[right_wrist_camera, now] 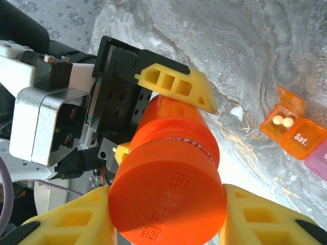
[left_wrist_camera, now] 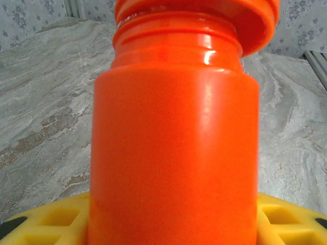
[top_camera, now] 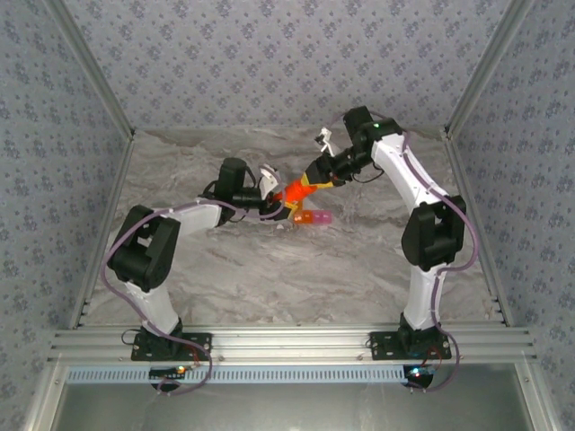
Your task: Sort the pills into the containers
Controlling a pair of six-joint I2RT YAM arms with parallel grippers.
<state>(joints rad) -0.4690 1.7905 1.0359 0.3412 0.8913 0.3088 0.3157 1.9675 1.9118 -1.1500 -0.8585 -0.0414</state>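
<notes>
the pill box (top_camera: 313,217) lies flat on the marble table (top_camera: 269,278), just near and right of the raised orange bottle (top_camera: 291,193). its long axis runs left to right, with the orange cell (right_wrist_camera: 288,127) on the left and the pink cell (right_wrist_camera: 319,158) on the right. the orange cell's lid stands open, with two pale pills (right_wrist_camera: 282,120) inside. the left gripper (left_wrist_camera: 171,219) is clenched on the bottle's body, a yellow finger on each side. the right gripper (right_wrist_camera: 166,219) is clamped on the cap (right_wrist_camera: 168,199). the bottle's axis slants from near-left to far-right, cap towards the right arm.
</notes>
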